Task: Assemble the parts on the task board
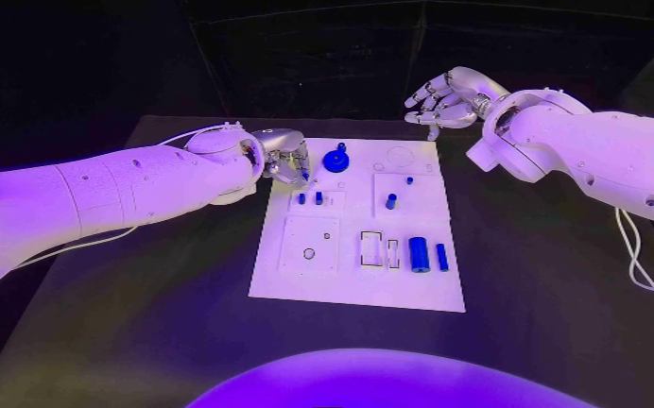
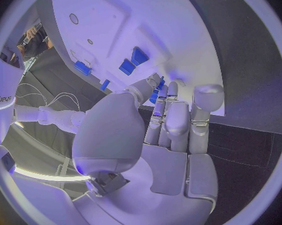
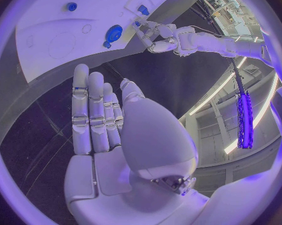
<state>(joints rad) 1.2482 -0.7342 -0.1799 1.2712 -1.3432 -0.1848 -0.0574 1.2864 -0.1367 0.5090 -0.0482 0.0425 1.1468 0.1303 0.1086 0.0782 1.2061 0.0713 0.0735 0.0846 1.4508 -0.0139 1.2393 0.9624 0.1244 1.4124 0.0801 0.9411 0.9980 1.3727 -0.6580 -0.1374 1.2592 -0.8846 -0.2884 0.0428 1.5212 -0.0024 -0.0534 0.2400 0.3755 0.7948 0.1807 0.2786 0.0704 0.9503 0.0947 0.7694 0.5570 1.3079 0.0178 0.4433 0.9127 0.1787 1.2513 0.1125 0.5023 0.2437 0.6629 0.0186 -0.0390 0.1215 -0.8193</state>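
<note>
1. Head view: the board lies mid-frame on the desk. The left hand is at the board's upper left edge, whether gripping cannot be told. The right hand, empty with fingers loosely spread, hovers upper right.
2. Left wrist: fingers reach toward blue parts.
3. Right wrist: fingers extended, holding nothing.

Two smooth white arms with rounded bulbous wrist housings, left hand and right hand silver, segmented metallic fingers, domed thumb casing, thin pale cables looping along each forearm, small dots on the left arm shell
</note>
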